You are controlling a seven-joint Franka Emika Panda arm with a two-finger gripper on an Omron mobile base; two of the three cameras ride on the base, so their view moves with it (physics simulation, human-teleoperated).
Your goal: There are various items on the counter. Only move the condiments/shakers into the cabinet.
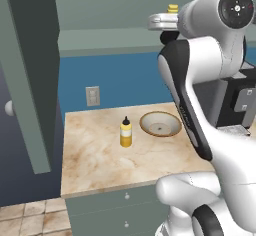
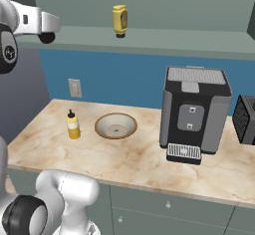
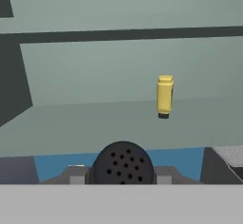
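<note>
Rendered kitchen, marbled stone counter (image 2: pixel 149 164), coffee machine (image 2: pixel 195 112), wall cabinet (image 2: pixel 164 40), drawers (image 2: pixel 169 206), wall socket (image 2: pixel 74 87)

I see the black shaker (image 3: pixel 123 162) pinched between my fingertips (image 3: pixel 76 174). The plain yellow bottle (image 3: pixel 164 95) stands upside down on the cabinet shelf (image 3: pixel 85 123), set back from its front edge.

**Background fixtures around the work area**

We note a blue wall (image 2: pixel 124 79) behind the stone slab, carrying a pale outlet plate (image 2: pixel 74 87) at its left end. A dark slatted appliance (image 2: pixel 245 119) sits at the far right edge, cropped; type unclear. Tan floor tiles (image 1: pixel 30 217) show at lower left of the left base view.
</note>
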